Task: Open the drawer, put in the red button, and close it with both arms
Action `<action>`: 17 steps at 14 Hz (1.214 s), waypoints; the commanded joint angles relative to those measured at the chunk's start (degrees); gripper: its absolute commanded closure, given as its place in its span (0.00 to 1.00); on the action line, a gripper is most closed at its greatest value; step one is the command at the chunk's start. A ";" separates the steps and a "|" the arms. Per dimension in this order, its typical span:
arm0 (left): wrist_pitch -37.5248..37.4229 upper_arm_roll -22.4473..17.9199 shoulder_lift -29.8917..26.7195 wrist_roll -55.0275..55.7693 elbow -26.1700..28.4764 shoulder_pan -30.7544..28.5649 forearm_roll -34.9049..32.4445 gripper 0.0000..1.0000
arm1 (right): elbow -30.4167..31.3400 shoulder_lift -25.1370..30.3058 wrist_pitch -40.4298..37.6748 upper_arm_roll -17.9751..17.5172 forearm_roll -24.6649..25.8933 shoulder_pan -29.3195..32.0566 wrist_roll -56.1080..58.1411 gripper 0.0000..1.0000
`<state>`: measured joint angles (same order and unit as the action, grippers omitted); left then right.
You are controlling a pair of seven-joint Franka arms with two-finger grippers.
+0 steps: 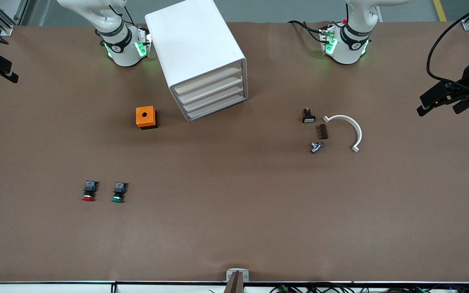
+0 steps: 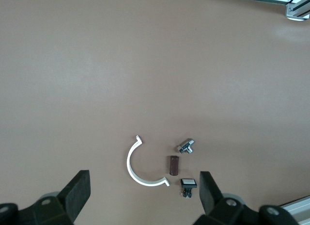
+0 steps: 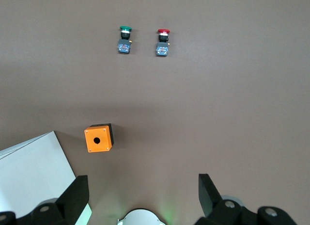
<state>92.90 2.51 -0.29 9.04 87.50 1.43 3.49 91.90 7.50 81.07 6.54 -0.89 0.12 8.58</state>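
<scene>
The white four-drawer cabinet [image 1: 196, 49] stands on the table between the two arm bases, with all drawers shut. The drawer [image 1: 212, 88], second from the top, has a cream front. The red button [image 1: 89, 191] lies near the right arm's end, nearer the front camera than the cabinet; it also shows in the right wrist view [image 3: 163, 42]. My right gripper [image 1: 2, 71] [image 3: 141, 184] is open and empty, high over the table edge at its own end. My left gripper [image 1: 442, 105] [image 2: 144, 182] is open and empty, high over its own end.
A green-capped switch [image 1: 118, 192] [image 3: 125, 39] lies beside the red button. An orange box [image 1: 146, 117] [image 3: 99, 137] sits beside the cabinet. A white arc [image 1: 346, 128] [image 2: 133, 162], a brown block [image 1: 323, 131], a metal fitting [image 1: 316, 147] and a white-capped switch [image 1: 308, 116] lie toward the left arm's end.
</scene>
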 commanded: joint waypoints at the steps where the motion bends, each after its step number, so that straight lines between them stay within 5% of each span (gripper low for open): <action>1: -1.22 0.30 0.12 -0.43 -0.57 -0.19 -1.20 0.01 | 0.21 1.02 -0.04 0.05 0.80 0.05 0.65 0.00; 9: -2.28 -0.32 0.47 -0.08 -0.14 -0.90 -0.67 0.01 | 0.21 1.02 0.05 0.05 0.89 0.05 0.65 0.00; 17: -2.02 0.30 10.22 0.36 -0.40 0.41 -0.85 0.00 | 0.21 1.02 0.93 0.05 2.30 0.05 0.12 0.00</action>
<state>91.31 2.39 7.80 9.04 88.03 1.01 3.49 91.83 7.56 81.64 6.61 0.40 0.13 8.58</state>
